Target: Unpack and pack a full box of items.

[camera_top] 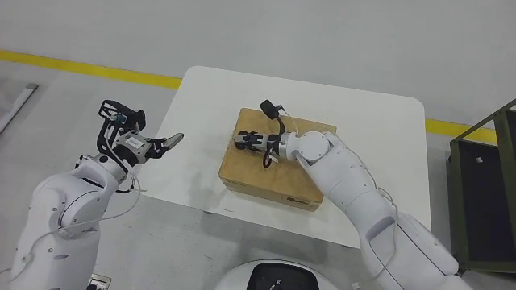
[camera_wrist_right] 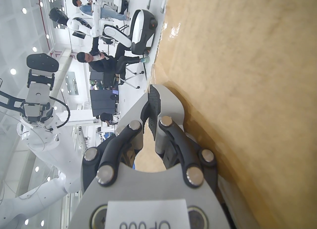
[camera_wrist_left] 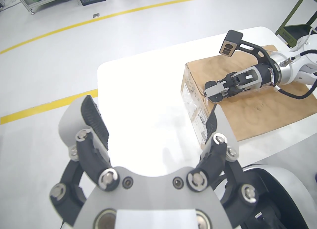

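Overhead looking down, wrist views share box [camera_top: 251, 173]

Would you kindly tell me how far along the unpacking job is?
Nothing looks done: the box sits closed on the table. In hand: the right end effector, shut, rests on its top near the taped edge; the left end effector hangs open, empty. Opening, unpacking, repacking remain.

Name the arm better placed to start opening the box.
Right. The right gripper lies low over the closed box near its taped edge, fingers shut. The left gripper hangs open at the table edge, apart from the box.
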{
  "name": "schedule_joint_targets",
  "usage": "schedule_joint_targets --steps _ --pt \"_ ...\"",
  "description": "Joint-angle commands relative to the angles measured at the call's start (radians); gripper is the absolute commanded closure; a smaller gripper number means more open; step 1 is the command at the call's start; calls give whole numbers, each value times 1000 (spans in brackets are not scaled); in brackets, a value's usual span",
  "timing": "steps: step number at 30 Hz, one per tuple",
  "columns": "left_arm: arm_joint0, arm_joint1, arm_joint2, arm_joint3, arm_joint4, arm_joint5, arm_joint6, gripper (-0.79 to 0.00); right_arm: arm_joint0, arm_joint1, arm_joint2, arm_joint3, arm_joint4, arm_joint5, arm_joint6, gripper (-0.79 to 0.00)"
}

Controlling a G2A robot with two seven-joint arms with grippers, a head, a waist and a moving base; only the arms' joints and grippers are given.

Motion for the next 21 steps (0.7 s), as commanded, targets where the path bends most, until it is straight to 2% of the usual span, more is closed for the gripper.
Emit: schedule_joint_targets --steps 1,6,10,13,16,19,20,21 --pt "-1 1 -4 -4 -8 11 8 -785 1 0 6 -3 3 -9 -3 0" --pt "3 4 1 -12 -11 13 23 -785 8 11 31 -26 4 -66 -9 0" --pt "13 1 34 -13 -17 27 59 -785 4 32 66 -58 3 -121 -25 -12" --pt "17 -2 77 -15 -20 33 90 -785 -4 56 104 -99 -2 -161 -42 -157" --pt "17 -9 136 -19 -51 52 119 -785 -18 90 153 -165 -37 -191 -69 -166" --pt "15 -11 148 -20 -50 57 124 -785 -53 139 221 -265 -129 -200 -125 -169" --pt "15 -11 148 -20 -50 57 124 -785 -76 159 250 -313 -170 -193 -147 -154" --pt "15 -11 148 -20 -50 57 124 -785 -102 180 287 -372 -220 -180 -180 -74"
